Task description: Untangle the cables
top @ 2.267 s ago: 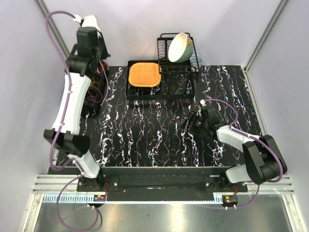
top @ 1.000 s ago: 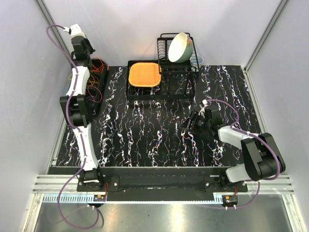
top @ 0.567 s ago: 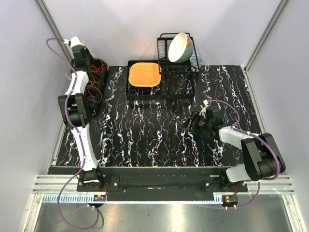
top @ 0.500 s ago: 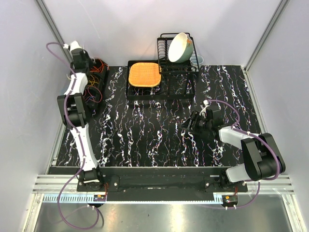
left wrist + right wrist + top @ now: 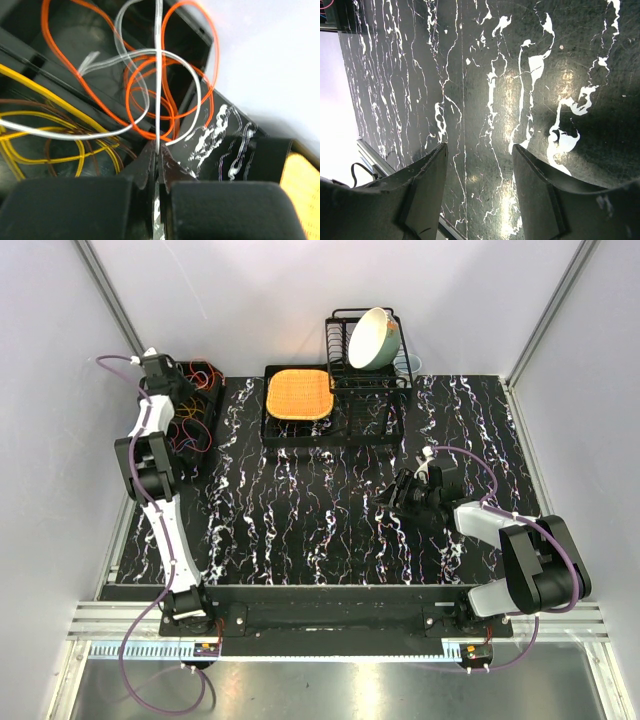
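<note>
At the far left corner of the counter (image 5: 300, 530), the left arm reaches out long, and its left tool (image 5: 172, 380) hangs over a black bin (image 5: 190, 468) standing against the left wall. The cables (image 5: 195, 400) lie in that bin in a loose tangle directly under the tool. The wrist view shows the left tool (image 5: 157, 150) with its fingers pressed together on a white cable (image 5: 158, 75), which runs straight up from the fingertips and crosses the other loops. An orange cable (image 5: 127, 85) curls in several rings just beyond the tip of the tool, overlapping the white one. Yellow cables (image 5: 30, 85) lie to the left of the tool, deeper in the bin, with thin brown strands among them.

Well to the right of that tool, at the back of the counter, a black tray (image 5: 275, 430) carries an orange mat (image 5: 298, 393), and beside it a dish rack (image 5: 372, 390) holds a tilted bowl (image 5: 372, 338).

Farther right and nearer, the right tool (image 5: 395, 495) sits low over bare marbled counter. Its wrist view shows the right tool (image 5: 480, 190) with fingers standing apart and nothing between them.
</note>
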